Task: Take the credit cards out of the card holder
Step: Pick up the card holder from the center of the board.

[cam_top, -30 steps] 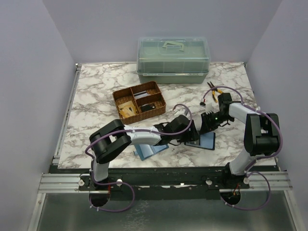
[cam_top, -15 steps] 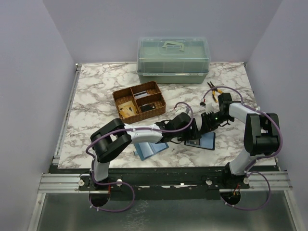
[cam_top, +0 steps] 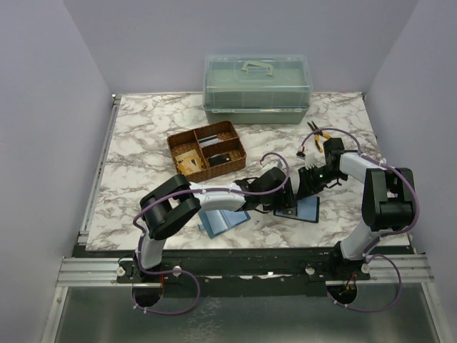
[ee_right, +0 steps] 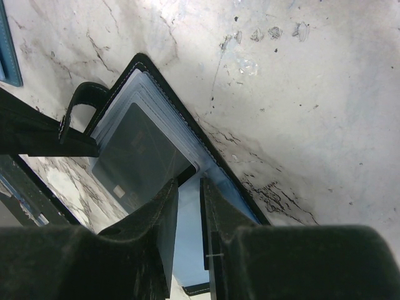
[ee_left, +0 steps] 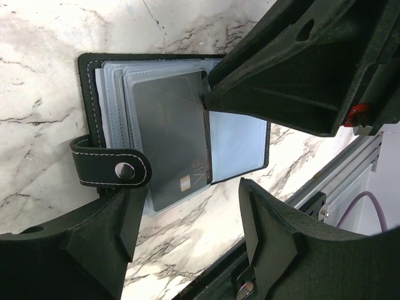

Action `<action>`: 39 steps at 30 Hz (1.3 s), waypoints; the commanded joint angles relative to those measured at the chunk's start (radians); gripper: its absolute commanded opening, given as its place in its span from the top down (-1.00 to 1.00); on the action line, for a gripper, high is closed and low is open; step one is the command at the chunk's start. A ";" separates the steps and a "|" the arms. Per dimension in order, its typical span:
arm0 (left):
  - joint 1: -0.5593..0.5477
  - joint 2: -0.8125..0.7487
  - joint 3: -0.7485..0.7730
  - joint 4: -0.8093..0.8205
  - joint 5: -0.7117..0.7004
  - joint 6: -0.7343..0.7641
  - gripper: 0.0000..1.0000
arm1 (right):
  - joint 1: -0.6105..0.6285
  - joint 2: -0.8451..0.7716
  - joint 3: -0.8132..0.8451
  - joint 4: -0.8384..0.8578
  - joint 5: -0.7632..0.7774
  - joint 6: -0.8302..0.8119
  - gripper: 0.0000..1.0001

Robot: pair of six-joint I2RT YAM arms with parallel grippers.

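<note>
The marble table (cam_top: 139, 143) carries everything, and each place here is given from the card holder (ee_left: 87, 100), which lies open and flat near the front edge, right of centre.

Far to its left and farther back stands a brown wicker tray (cam_top: 214, 172) with compartments. A light-blue flat folder (cam_top: 223, 221) lies just to the left of the holder, partly under the left arm. Well behind the holder, at the back edge, sits a translucent green storage box (cam_top: 257, 89) with a handle on its lid.

The left gripper (ee_left: 190, 194) hangs over the holder's near side with its jaws spread wide and nothing between them. One finger stands beside the snap tab (ee_left: 109, 170) and the other at the opposite edge. The tab is folded over onto the stacked clear sleeves (ee_left: 237, 144). A dark grey card (ee_left: 169, 137) shows in the top sleeve, its chip end toward the tab.

The right gripper (ee_right: 187, 182) comes down on the holder from the right. Its jaws are almost together, leaving a thin slit, and the tips sit at the card's corner. Whether they pinch the card or a sleeve cannot be told.

Behind the holder and to its right lie yellow-handled pliers (cam_top: 319, 133).
</note>
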 commanded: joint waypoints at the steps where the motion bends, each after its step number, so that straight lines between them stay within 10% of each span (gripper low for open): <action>1: 0.000 0.031 0.032 -0.070 -0.004 0.012 -0.35 | -0.004 0.023 0.002 -0.023 0.017 -0.013 0.51; 39: -0.028 0.000 0.056 -0.023 -0.001 0.028 -0.20 | -0.004 0.024 0.000 -0.026 0.017 -0.018 0.51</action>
